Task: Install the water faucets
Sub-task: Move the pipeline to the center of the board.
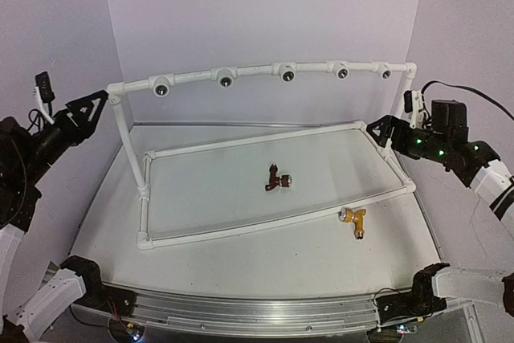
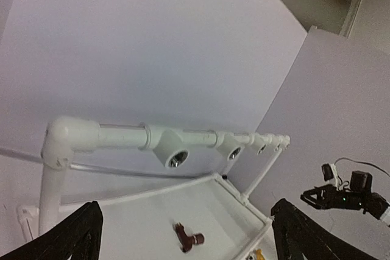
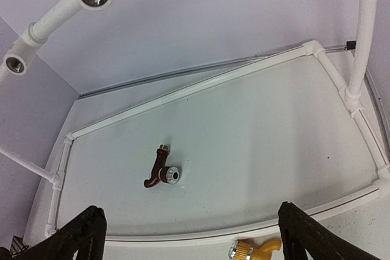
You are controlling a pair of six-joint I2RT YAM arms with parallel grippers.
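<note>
A dark reddish-brown faucet [image 1: 279,181] lies on the table inside the white pipe frame; it also shows in the left wrist view [image 2: 188,238] and the right wrist view [image 3: 159,168]. A yellow-orange faucet [image 1: 354,219] with a silvery end lies just outside the frame's front rail, also in the right wrist view [image 3: 255,249]. My left gripper [image 1: 95,106] is open and empty, raised at the far left near the pipe corner. My right gripper [image 1: 381,131] is open and empty, raised at the far right.
A white pipe rail [image 1: 265,72] with several round sockets [image 1: 287,75] spans the back, on posts. A rectangular white pipe frame [image 1: 273,226] lies flat on the table. White walls enclose the back and sides.
</note>
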